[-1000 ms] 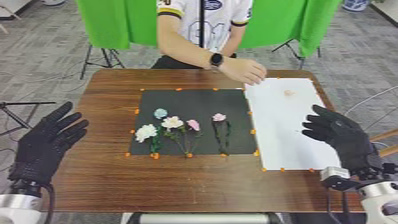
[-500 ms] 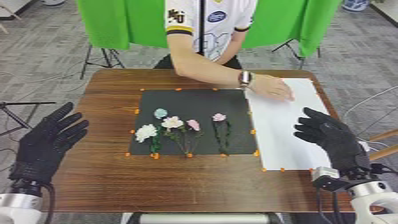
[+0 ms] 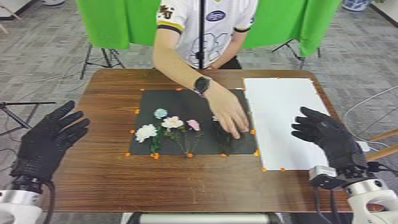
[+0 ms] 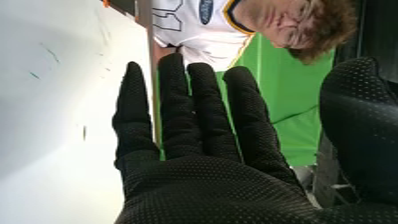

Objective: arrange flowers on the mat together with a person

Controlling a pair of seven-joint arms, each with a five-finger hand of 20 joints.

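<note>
the step in hand looks to be the person's: the person's bare hand [image 3: 228, 116] reaches down over the right part of the black rectangular mat [image 3: 158, 100], above a dark leafy stem [image 3: 229, 145], and whether the fingertips actually touch that stem i can't quite make out. to the left of it, on the same mat, lie a big ruffled white flower [image 3: 146, 132], a small round pale blue flower [image 3: 160, 113], a full cream-white flower [image 3: 172, 122] and a slimmer pink flower [image 3: 194, 125], with thin green stems running toward the mat's near edge. the robot's black-gloved left hand [image 3: 46, 142] is held beside the mat with its fingers straight and loosely parted, holding nothing; the black-gloved right hand [image 4: 209, 182] is open too, fingers long and spread a little, thumb well out, palm bare. its glove is knit-like fabric with tiny raised dots, against the smooth, paper-like white sheet [image 3: 286, 115] beside the mat. the next move probably calls for both robot hands to wait until the person's arm is clear, then perhaps a light touch to straighten a stem; the petals look soft, so pressing the blooms could crush them or push the row askew.
</note>
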